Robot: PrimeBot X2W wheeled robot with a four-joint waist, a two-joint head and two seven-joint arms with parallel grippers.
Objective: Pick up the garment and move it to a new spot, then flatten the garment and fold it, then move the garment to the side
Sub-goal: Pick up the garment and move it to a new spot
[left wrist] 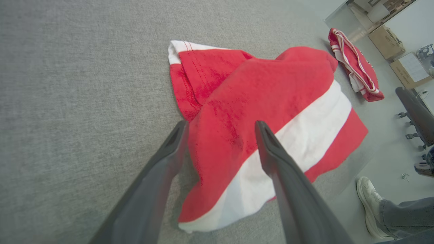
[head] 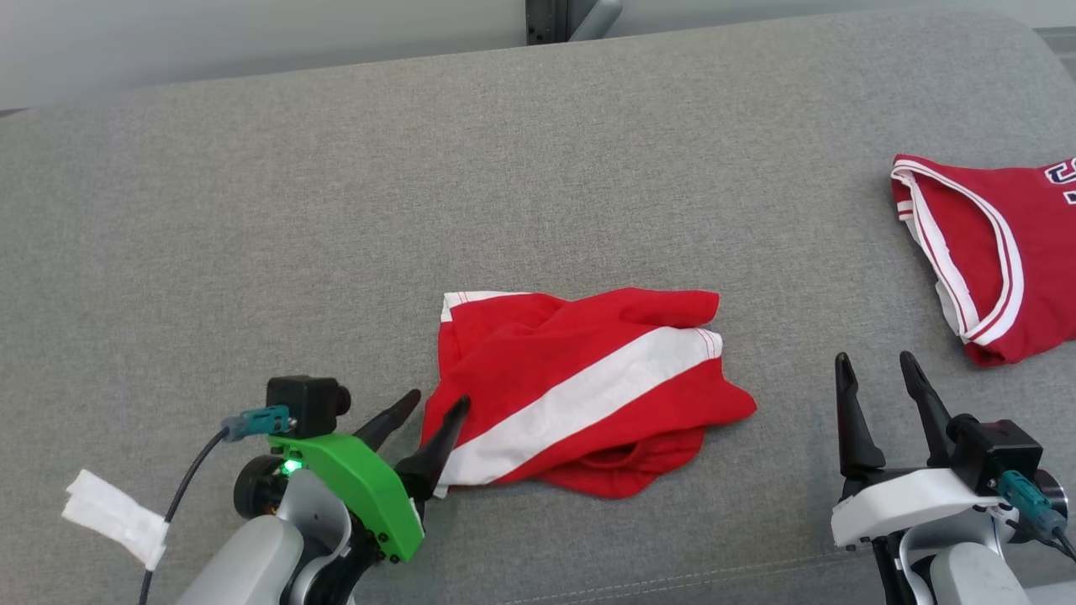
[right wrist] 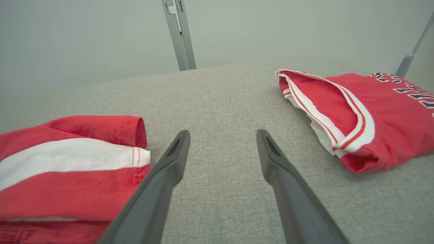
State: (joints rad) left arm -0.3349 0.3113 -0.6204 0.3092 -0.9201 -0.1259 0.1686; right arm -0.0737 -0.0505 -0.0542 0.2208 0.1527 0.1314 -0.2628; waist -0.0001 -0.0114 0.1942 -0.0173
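The garment is red with a broad white stripe and lies crumpled in the middle of the grey padded surface. My left gripper stands open at its near-left corner. In the left wrist view the two fingers of this gripper straddle the edge of the cloth without pinching it. My right gripper is open over bare surface to the right of the garment. In the right wrist view this gripper has nothing between its fingers, and the garment lies to its left.
A second red jersey with white trim and lettering lies at the far right, also seen as the jersey in the right wrist view. A white scrap lies near the left front. A person's shoe stands on the floor beside the surface.
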